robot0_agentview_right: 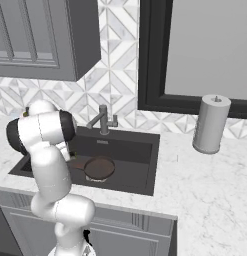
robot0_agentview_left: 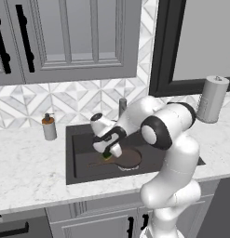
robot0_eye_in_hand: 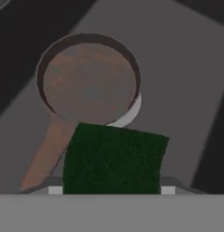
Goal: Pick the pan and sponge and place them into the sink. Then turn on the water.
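The dark brown pan (robot0_agentview_left: pixel 129 158) (robot0_agentview_right: pixel 99 168) (robot0_eye_in_hand: pixel 88 77) lies flat on the floor of the dark grey sink (robot0_agentview_left: pixel 71 158) (robot0_agentview_right: pixel 145 165), partly over the silver drain (robot0_eye_in_hand: pixel 137 108), and its long handle (robot0_eye_in_hand: pixel 47 149) runs out from it along the sink floor. My gripper (robot0_agentview_left: pixel 109 151) (robot0_eye_in_hand: pixel 111 190) hangs low inside the basin, just above the pan's handle side. It is shut on the sponge (robot0_agentview_left: pixel 107 156) (robot0_eye_in_hand: pixel 114 158), whose green scrub face shows in the hand view. No water comes from the faucet (robot0_agentview_left: pixel 122 107) (robot0_agentview_right: pixel 102 121).
A soap dispenser (robot0_agentview_left: pixel 49 127) stands on the marble counter left of the sink. A paper towel roll (robot0_agentview_left: pixel 212 98) (robot0_agentview_right: pixel 211 124) stands upright on the counter to the right. Grey wall cabinets hang above, and a dark-framed window sits behind the counter.
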